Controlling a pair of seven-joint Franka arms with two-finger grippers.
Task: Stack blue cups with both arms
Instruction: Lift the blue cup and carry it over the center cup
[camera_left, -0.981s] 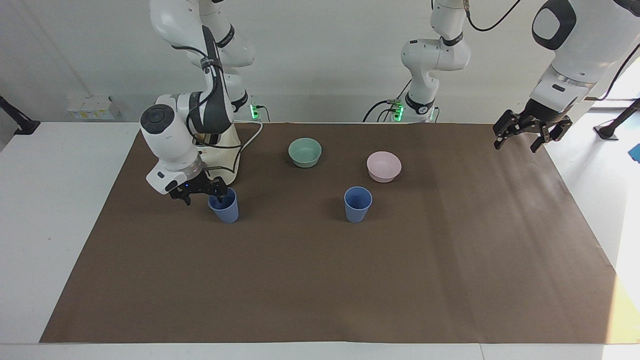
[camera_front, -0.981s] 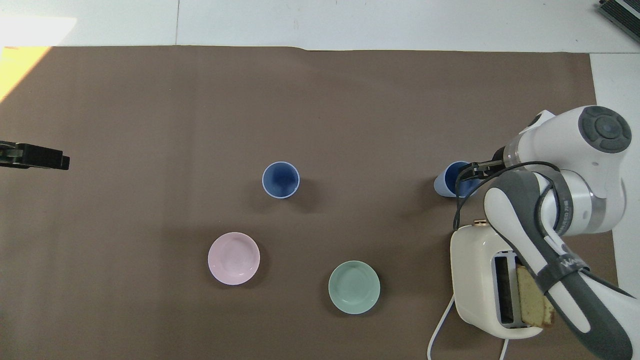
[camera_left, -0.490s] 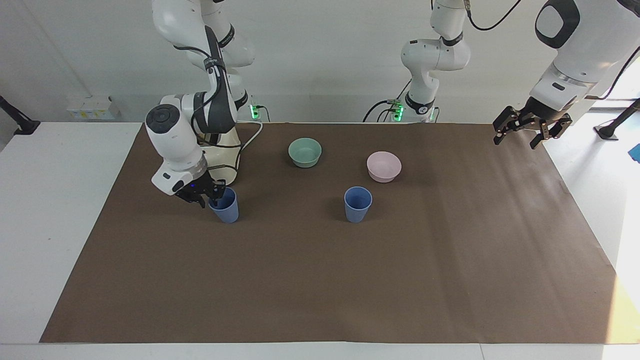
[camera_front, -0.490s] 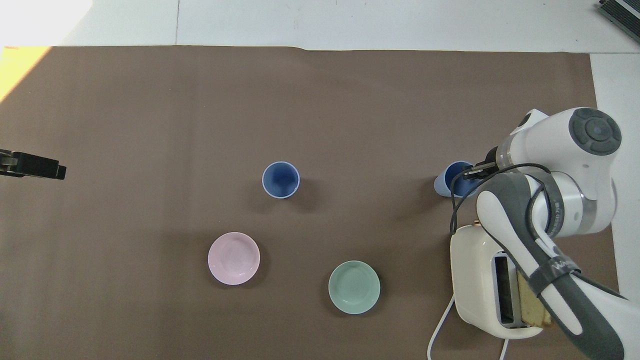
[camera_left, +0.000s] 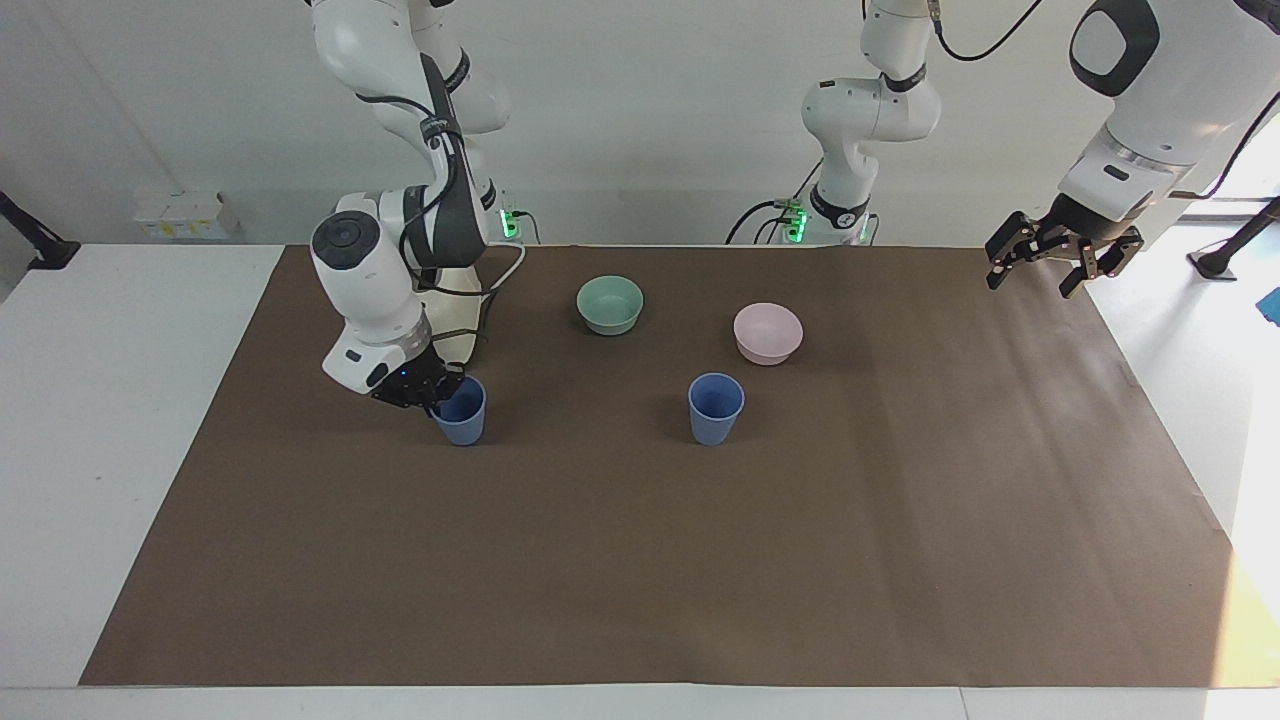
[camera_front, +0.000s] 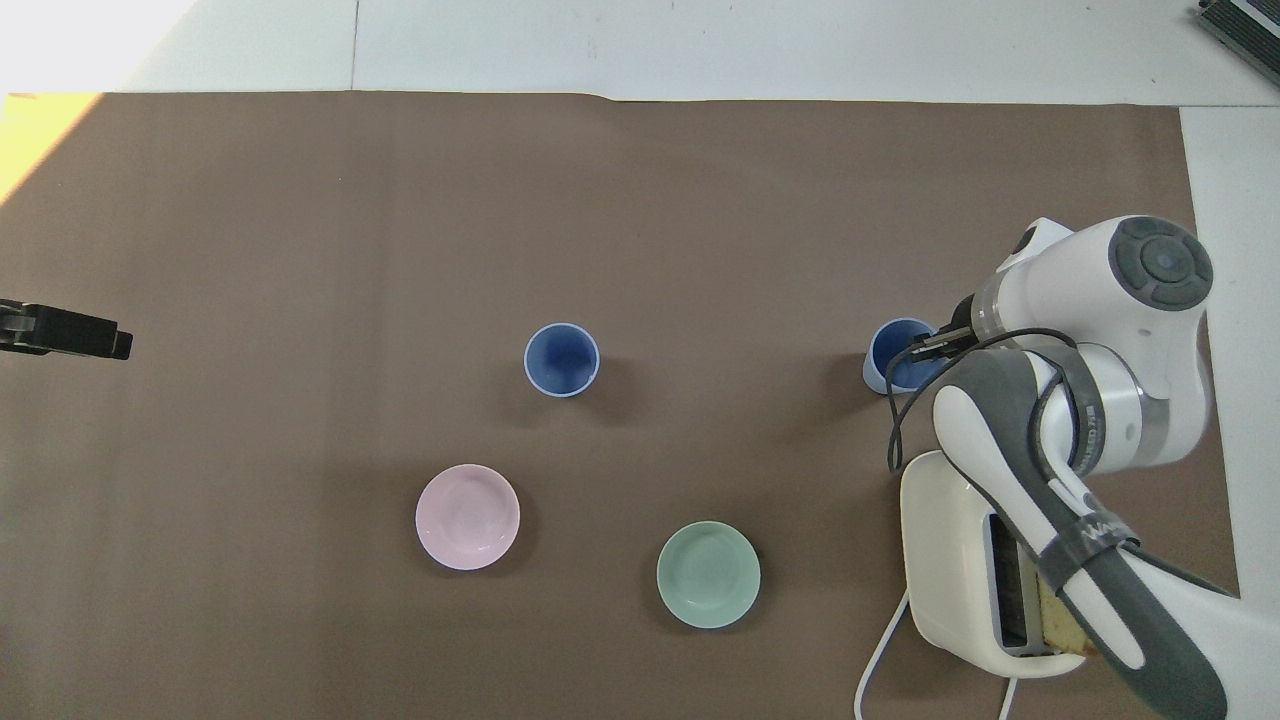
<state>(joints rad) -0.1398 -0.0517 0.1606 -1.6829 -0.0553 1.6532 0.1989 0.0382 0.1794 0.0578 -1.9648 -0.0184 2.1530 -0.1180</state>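
Two blue cups stand on the brown mat. One blue cup (camera_left: 716, 408) (camera_front: 562, 359) stands upright by itself in the middle, just farther from the robots than the pink bowl. The other blue cup (camera_left: 461, 410) (camera_front: 893, 356) is toward the right arm's end, beside the toaster. My right gripper (camera_left: 434, 392) (camera_front: 928, 346) is shut on this cup's rim, on the side toward the right arm's end. My left gripper (camera_left: 1056, 258) (camera_front: 70, 333) hangs open in the air over the mat's edge at the left arm's end, holding nothing.
A mint-green bowl (camera_left: 610, 304) (camera_front: 708, 574) and a pale pink bowl (camera_left: 768, 332) (camera_front: 467, 516) sit nearer to the robots than the middle cup. A cream toaster (camera_front: 962, 560) with a slice of bread in it stands under the right arm, its cord trailing off.
My right gripper closed on the rim of the cup by the toaster, and that cup went from tilted to nearly upright, shifting slightly toward the middle. The left gripper barely moved.
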